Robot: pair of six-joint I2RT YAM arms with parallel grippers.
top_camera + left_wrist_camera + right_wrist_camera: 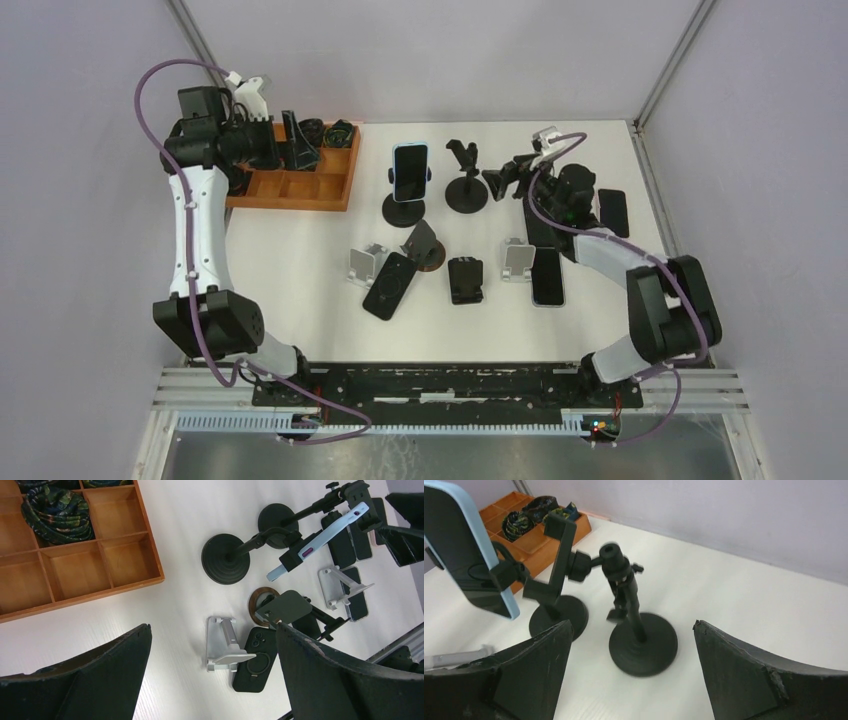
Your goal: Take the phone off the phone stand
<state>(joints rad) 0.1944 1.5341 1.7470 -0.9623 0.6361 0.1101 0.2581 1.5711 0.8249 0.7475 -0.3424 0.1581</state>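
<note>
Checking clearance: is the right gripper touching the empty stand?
Apart. Right wrist view: table shows between the empty stand and each finger of the right gripper.

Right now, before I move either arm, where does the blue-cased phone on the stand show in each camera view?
Top external: phone upper centre, facing the camera.
Left wrist: phone upper right, seen edge-on.
Right wrist: phone top left corner, partly cut off.
Shared landmark: the wooden tray is in all three views.
</note>
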